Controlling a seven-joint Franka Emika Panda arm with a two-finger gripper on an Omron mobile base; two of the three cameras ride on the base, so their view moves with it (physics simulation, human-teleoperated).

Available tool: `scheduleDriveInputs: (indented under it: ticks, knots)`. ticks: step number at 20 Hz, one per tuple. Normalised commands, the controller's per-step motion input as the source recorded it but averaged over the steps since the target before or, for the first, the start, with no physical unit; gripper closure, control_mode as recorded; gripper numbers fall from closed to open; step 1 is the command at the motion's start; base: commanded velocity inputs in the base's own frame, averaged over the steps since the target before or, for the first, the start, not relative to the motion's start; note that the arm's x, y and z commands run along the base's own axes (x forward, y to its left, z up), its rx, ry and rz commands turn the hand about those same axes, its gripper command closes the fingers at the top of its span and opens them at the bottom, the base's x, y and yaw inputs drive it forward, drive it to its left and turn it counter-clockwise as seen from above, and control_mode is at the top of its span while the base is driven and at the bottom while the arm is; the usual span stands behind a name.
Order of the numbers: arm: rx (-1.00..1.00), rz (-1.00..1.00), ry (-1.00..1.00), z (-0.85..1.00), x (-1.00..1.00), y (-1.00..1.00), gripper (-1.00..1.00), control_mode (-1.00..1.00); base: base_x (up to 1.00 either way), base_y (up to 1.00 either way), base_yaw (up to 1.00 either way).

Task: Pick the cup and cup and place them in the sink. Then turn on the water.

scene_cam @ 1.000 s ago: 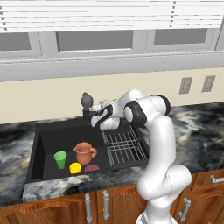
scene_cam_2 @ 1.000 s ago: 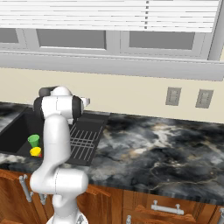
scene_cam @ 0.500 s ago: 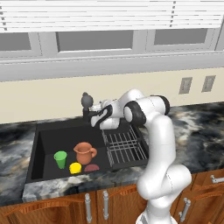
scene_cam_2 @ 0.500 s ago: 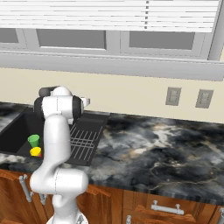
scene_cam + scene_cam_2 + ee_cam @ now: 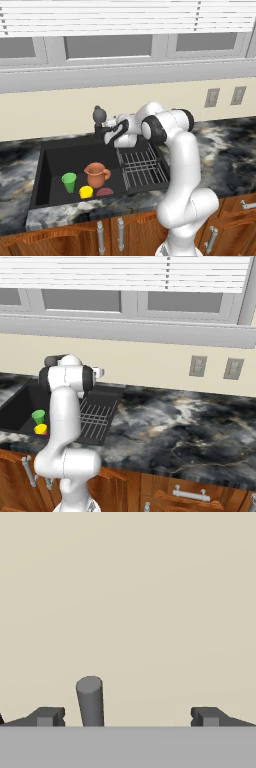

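Observation:
The green cup [image 5: 69, 181] and the yellow cup [image 5: 86, 191] stand side by side on the floor of the black sink [image 5: 54, 156], near its front wall. From the right base they appear as green cup [image 5: 38, 416] and yellow cup [image 5: 41, 429], just left of the arm. My gripper [image 5: 107, 134] reaches leftward at the back of the basin, right beside the black faucet [image 5: 99, 120]. In the hand view a grey cylindrical faucet lever [image 5: 90, 701] rises between the wide-open fingers of the gripper [image 5: 127, 717], nearer the left one. No stream of water is visible.
A terracotta jug [image 5: 97, 174] stands in the sink next to the cups, with a small reddish-brown thing [image 5: 104, 192] in front of it. A wire rack [image 5: 143, 167] fills the basin's right side. Marble counter [image 5: 190, 431] stretches right; the cream wall is close behind the faucet.

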Motion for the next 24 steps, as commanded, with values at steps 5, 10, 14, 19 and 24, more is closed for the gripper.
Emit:
scheduleDriveInputs:
  ticks: [5, 10, 14, 19, 24]
  knots:
    - [0.01, -0.09, -0.01, 0.00, 0.00, -0.02, -1.00, -1.00, 0.00, 0.00, 0.00]
    - [0.00, -0.08, -0.01, 0.00, 0.00, 0.00, -1.00, -1.00, 0.00, 0.00, 0.00]
    - [0.00, -0.07, 0.00, 0.00, 0.00, 0.00, -1.00, -1.00, 0.00, 0.00, 0.00]
    - [0.03, -0.07, 0.00, 0.00, 0.00, -0.03, -1.00, -1.00, 0.00, 0.00, 0.00]
    - [0.04, -0.05, 0.00, 0.00, 0.00, -0.17, -1.00, -1.00, 0.00, 0.00, 0.00]
